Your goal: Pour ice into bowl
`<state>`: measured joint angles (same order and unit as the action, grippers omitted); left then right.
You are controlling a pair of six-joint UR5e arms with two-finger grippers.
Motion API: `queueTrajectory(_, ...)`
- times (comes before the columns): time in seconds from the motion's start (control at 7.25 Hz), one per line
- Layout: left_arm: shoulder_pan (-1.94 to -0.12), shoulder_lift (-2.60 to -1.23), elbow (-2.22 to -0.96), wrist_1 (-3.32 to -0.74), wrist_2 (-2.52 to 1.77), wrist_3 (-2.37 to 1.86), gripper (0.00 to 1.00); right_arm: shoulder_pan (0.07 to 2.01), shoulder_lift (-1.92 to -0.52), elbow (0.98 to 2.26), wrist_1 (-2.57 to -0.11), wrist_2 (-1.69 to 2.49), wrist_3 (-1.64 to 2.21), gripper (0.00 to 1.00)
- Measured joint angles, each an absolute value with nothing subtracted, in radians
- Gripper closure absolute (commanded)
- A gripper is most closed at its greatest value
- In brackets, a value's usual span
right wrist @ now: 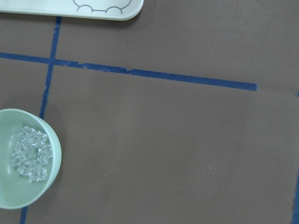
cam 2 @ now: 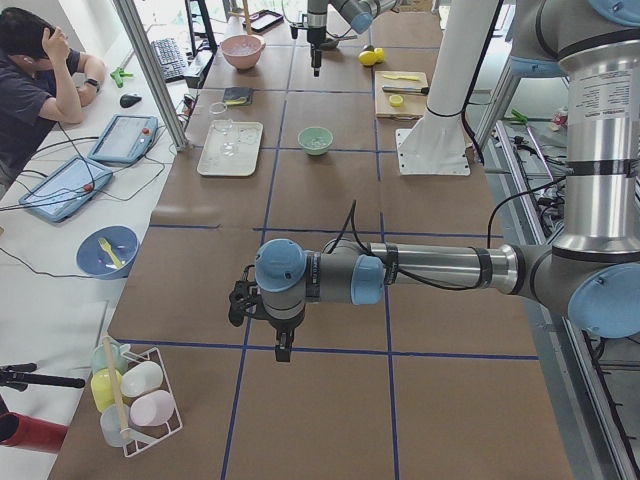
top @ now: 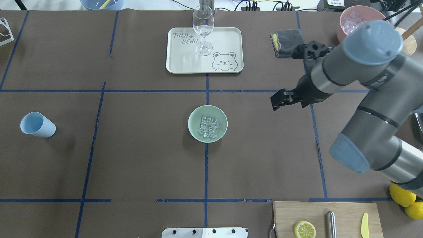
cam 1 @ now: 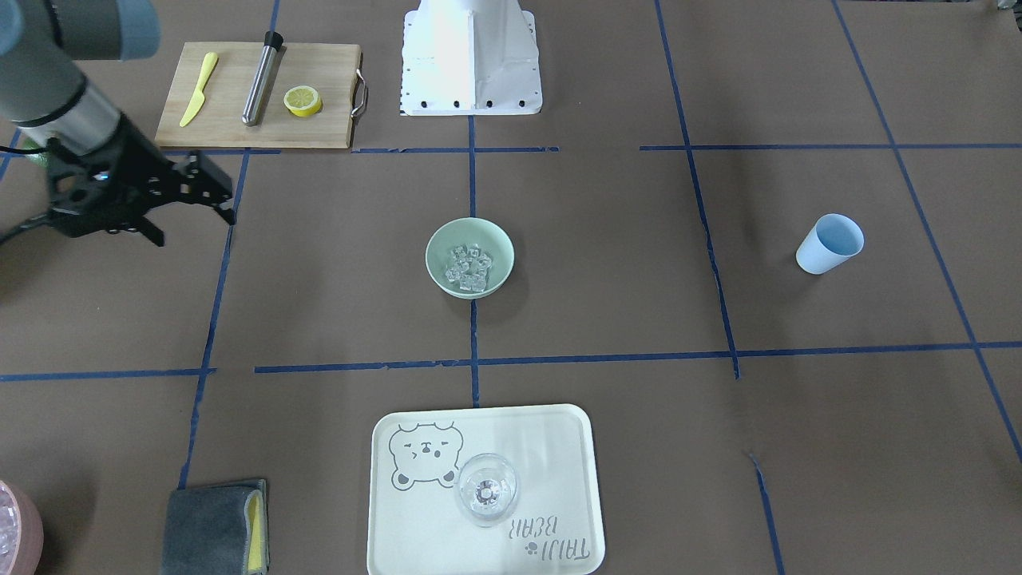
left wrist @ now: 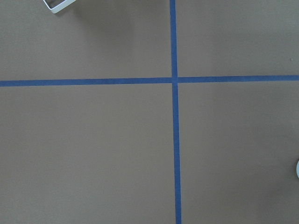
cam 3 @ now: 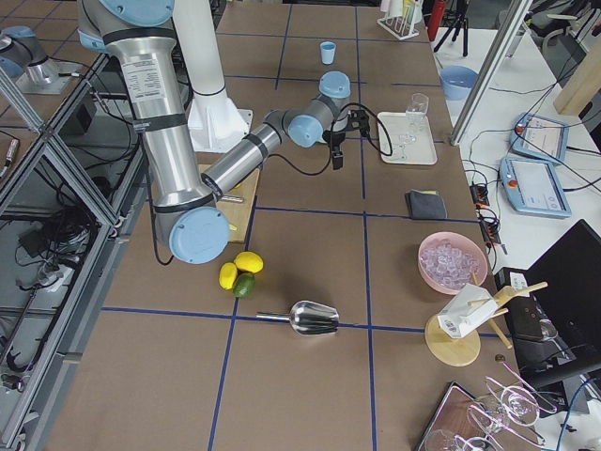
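Covering the table (top: 148, 158): brown paper (cam 1: 639, 447), blue tape grid (cam 1: 559, 357). Ice (cam 1: 469, 266) heaped in bowl (cam 1: 441, 275), centred on a tape line. Right gripper (cam 1: 196, 228) hangs well aside, jaws spread, empty. Left gripper (cam 2: 283, 348): opening can't be told. Person (cam 2: 35, 90) seated at side desk (cam 2: 40, 290).

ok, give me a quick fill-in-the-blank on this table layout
1. The mint-green bowl holds clear ___.
2. The wine glass stands on the bear-printed ___.
3. On the cutting board, beside the yellow knife, lies half a ___.
Missing: ice; tray; lemon.
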<state>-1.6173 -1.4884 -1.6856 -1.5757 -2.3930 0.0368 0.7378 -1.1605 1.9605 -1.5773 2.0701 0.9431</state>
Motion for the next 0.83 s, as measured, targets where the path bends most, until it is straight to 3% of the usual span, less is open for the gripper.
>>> queueTrajectory(0.41, -1.617, -1.489, -1.687, -1.577, -2.394, 0.037, 0.00, 0.588, -0.931, 1.768, -1.666, 1.881, 1.165, 0.00)
queueTrajectory(0.69, -1.617, -1.489, -1.687, -1.577, -2.393, 0.036, 0.00, 0.551, -0.869, 1.639, -1.598, 1.838, 1.203, 0.01)
queueTrajectory(0.83, -1.617, -1.489, -1.687, -1.577, -2.393, 0.037, 0.00, 0.542, -0.856, 1.595, -1.569, 1.832, 1.208, 0.30)
